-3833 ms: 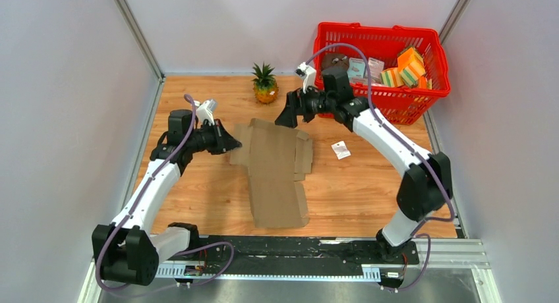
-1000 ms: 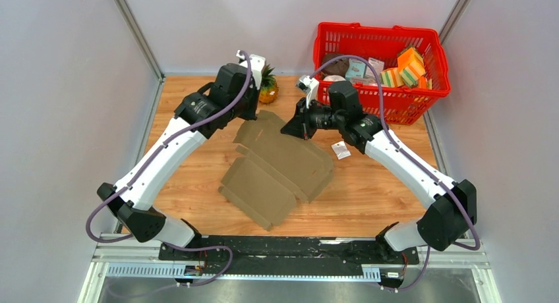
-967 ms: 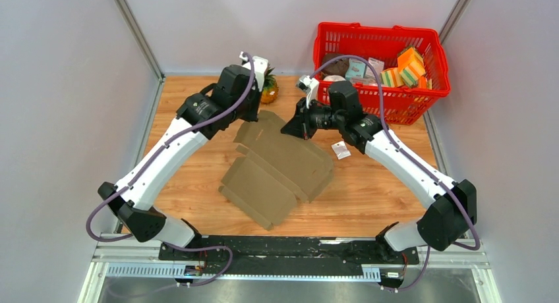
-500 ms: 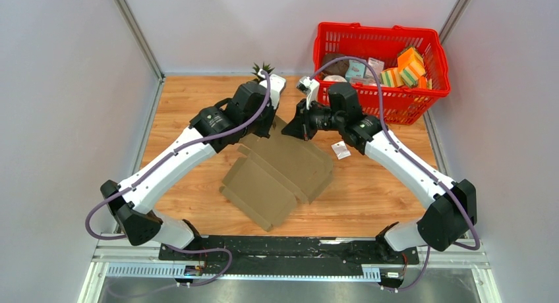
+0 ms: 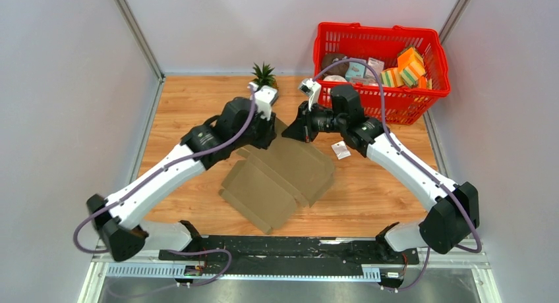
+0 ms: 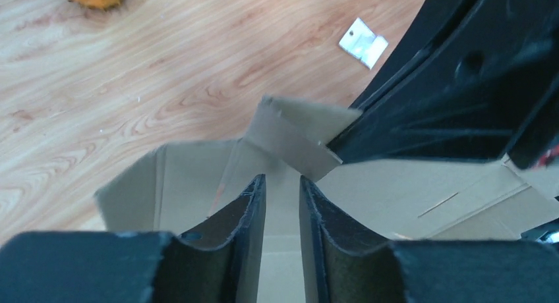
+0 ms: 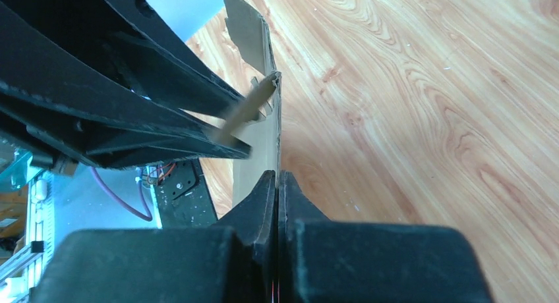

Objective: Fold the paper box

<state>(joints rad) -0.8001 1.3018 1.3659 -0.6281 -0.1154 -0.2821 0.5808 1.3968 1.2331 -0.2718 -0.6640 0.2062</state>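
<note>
The paper box (image 5: pixel 277 178) is a flat brown cardboard cut-out lying on the wooden table, with its far corner lifted. My right gripper (image 5: pixel 291 130) is shut on that raised far flap; in the right wrist view the thin cardboard edge (image 7: pixel 257 168) runs straight into the closed fingers (image 7: pixel 278 178). My left gripper (image 5: pixel 268 133) hovers just left of it over the same corner. In the left wrist view its jaws (image 6: pixel 282 179) stand a narrow gap apart above the cardboard (image 6: pixel 409 191), with nothing between them. A small bent flap (image 6: pixel 290 135) rises just beyond the fingertips.
A red basket (image 5: pixel 389 85) with colourful packages stands at the back right. A small pineapple (image 5: pixel 264 72) is at the back centre, close behind the left wrist. A white paper tag (image 5: pixel 341 149) lies right of the box. The right arm's black body (image 6: pixel 461 85) fills the left wrist view's right side.
The left arm has swung from beside the pineapple towards the box's raised corner, and its jaws have parted a little. The right gripper has kept its hold on the flap, barely moving.
</note>
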